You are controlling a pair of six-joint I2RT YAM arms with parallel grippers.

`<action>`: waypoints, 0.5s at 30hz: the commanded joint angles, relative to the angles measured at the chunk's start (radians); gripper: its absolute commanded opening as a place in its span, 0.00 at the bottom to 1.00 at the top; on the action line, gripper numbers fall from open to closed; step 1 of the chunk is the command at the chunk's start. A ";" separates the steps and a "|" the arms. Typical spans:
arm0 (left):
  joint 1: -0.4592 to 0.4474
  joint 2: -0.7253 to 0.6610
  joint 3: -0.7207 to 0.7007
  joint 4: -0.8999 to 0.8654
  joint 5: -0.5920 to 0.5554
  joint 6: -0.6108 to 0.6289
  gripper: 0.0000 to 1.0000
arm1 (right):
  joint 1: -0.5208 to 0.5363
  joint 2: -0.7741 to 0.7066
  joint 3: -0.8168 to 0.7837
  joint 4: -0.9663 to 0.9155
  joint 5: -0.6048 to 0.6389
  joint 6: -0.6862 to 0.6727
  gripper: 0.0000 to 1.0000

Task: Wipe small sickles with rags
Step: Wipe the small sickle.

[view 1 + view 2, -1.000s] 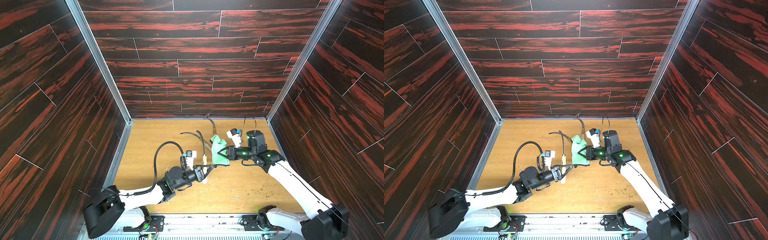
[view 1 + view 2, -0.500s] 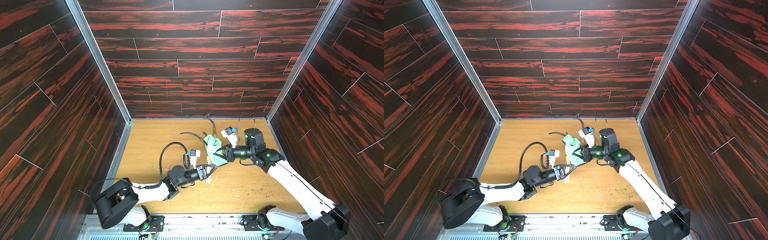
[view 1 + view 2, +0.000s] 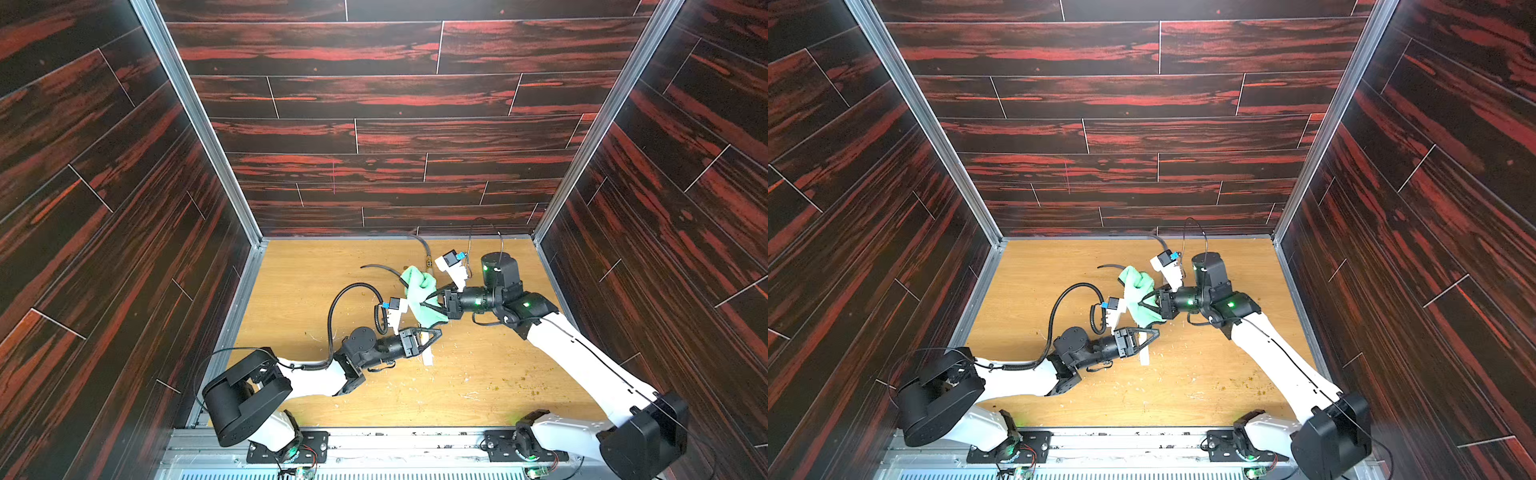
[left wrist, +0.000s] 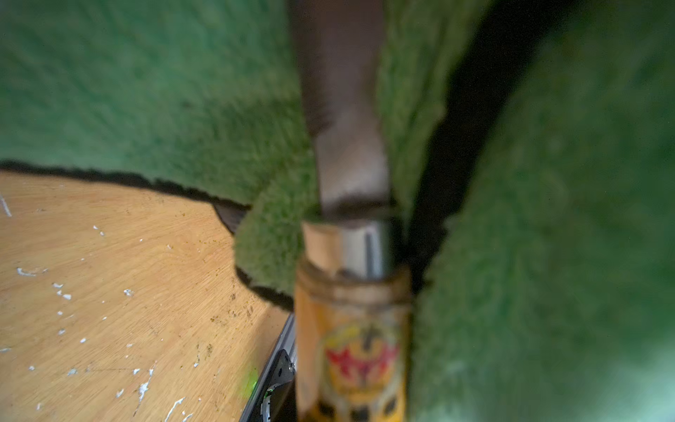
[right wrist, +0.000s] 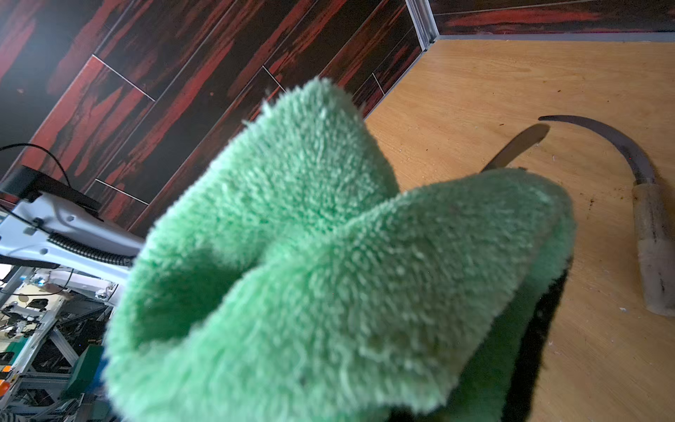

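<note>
1. Since earlier, right gripper [image 3: 432, 301] has drawn closer to left gripper [image 3: 434, 332]; it pinches green rag [image 3: 419, 289], folded around the blade of labelled sickle [image 4: 350, 329].
2. That sickle's handle is clamped in left gripper.
3. Beyond the labelled sickle's tip lies another sickle [image 5: 653, 237].

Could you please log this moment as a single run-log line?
step: wipe | left pincer: shut on sickle handle | right pincer: shut on rag | rag folded around blade | spare sickle: on table

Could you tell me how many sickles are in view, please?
3: a sickle in the left gripper, blade against the cloth; a second sickle beside the cloth; a third sickle near the back wall.
</note>
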 commanded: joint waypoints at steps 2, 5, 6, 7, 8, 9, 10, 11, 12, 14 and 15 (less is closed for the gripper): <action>-0.049 -0.065 0.042 0.032 0.086 0.069 0.00 | 0.008 0.058 0.046 0.044 0.031 -0.001 0.00; -0.052 -0.084 0.035 0.008 0.085 0.086 0.00 | 0.004 0.081 0.066 0.046 0.049 -0.003 0.00; -0.054 -0.090 0.032 0.004 0.085 0.088 0.00 | 0.001 0.092 0.074 0.045 0.052 -0.003 0.00; -0.054 -0.096 0.029 -0.001 0.086 0.092 0.00 | -0.002 0.103 0.082 0.047 0.055 -0.002 0.00; -0.055 -0.102 0.027 -0.005 0.086 0.094 0.00 | -0.007 0.113 0.087 0.049 0.055 -0.001 0.00; -0.057 -0.109 0.025 -0.012 0.089 0.098 0.00 | -0.011 0.123 0.094 0.054 0.053 -0.001 0.00; -0.057 -0.116 0.024 -0.021 0.089 0.103 0.00 | -0.015 0.135 0.101 0.058 0.051 0.002 0.00; -0.058 -0.122 0.023 -0.029 0.091 0.109 0.00 | -0.019 0.145 0.109 0.062 0.047 0.004 0.00; -0.060 -0.128 0.022 -0.037 0.093 0.113 0.00 | -0.024 0.156 0.118 0.066 0.043 0.006 0.00; -0.063 -0.141 0.021 -0.054 0.099 0.123 0.00 | -0.032 0.183 0.138 0.074 0.034 0.007 0.00; -0.064 -0.146 0.023 -0.065 0.103 0.130 0.00 | -0.037 0.197 0.150 0.075 0.032 0.009 0.00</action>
